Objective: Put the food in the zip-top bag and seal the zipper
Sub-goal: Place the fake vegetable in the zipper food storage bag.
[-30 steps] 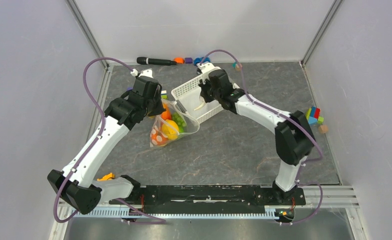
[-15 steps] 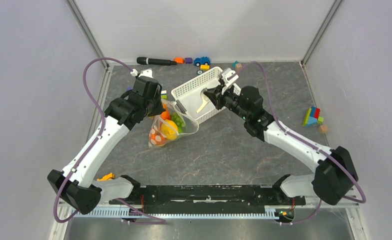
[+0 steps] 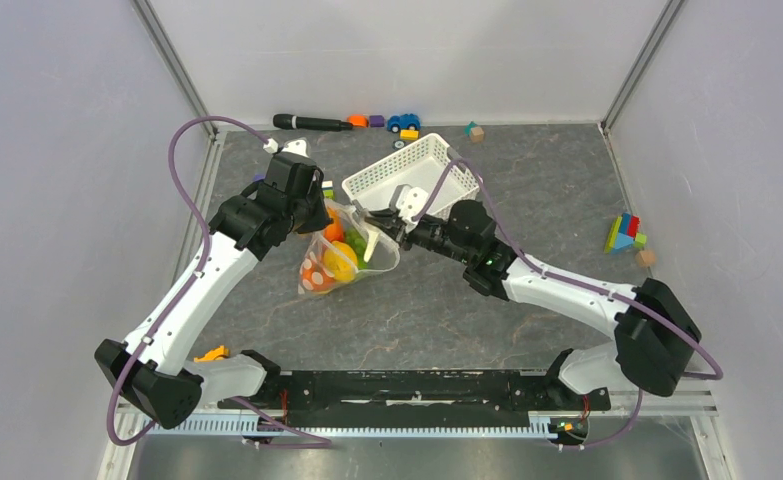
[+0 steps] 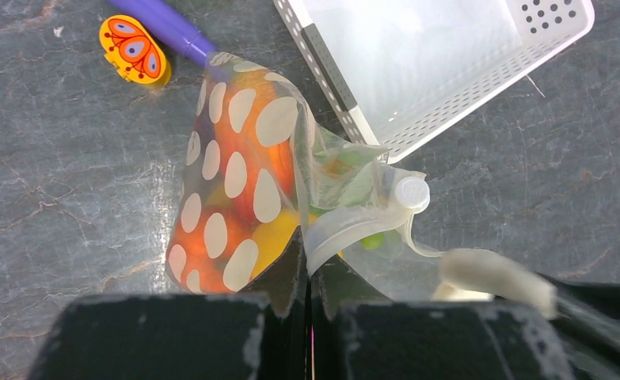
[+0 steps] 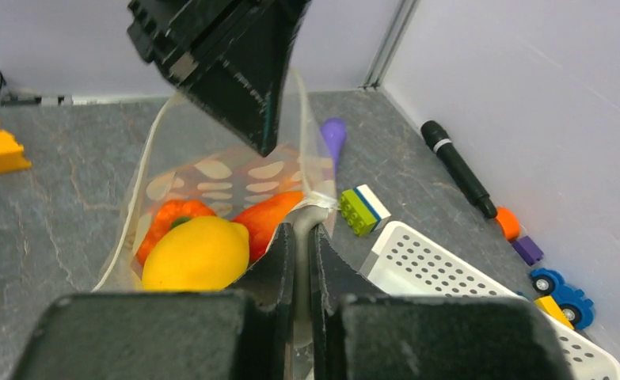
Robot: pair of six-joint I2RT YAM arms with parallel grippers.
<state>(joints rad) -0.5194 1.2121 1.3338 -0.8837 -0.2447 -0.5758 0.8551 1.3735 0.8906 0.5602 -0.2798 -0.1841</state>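
We find food (image 3: 339, 258) in the zip-top bag (image 3: 312, 275) | left gripper (image 4: 306, 269) pinches its rim | right gripper (image 5: 300, 229) holds pale piece (image 3: 372, 245) at its mouth — zipper (image 4: 346, 228) open.

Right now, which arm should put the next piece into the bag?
Right. The right gripper holds a pale piece over the zip-top bag; the left gripper pinches its rim open.

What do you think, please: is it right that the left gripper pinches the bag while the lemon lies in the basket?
Not quite. The lemon lies in the bag, not in the basket, as the right wrist view shows. The left gripper does pinch the bag.
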